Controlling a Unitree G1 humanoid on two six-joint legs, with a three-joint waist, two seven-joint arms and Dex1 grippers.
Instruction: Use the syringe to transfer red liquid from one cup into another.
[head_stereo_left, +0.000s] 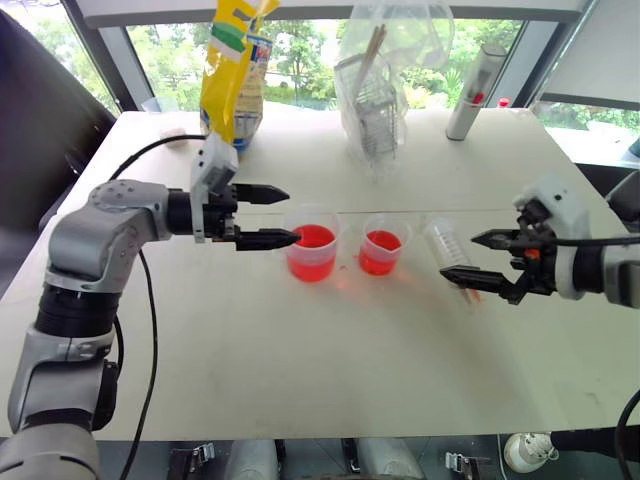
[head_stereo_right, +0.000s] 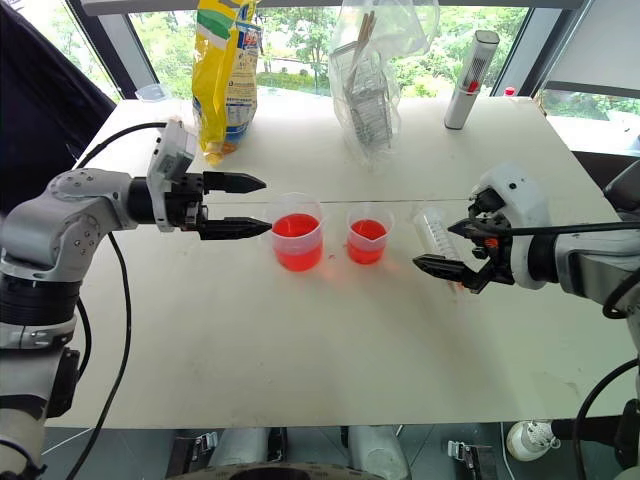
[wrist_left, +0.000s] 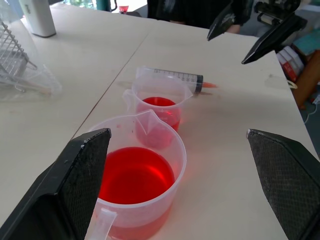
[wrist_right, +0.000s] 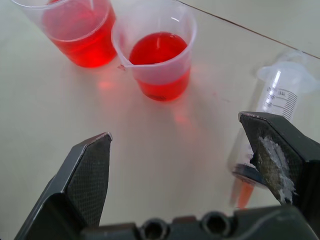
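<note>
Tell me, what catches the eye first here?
Two clear cups of red liquid stand side by side mid-table: the larger cup toward the left, the smaller cup right of it. A syringe lies flat beside them. The left hand and right hand, both open, flank the group.

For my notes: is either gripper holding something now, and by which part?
Nothing is held. The left gripper and right gripper are open and empty; the syringe lies on the table.
</note>
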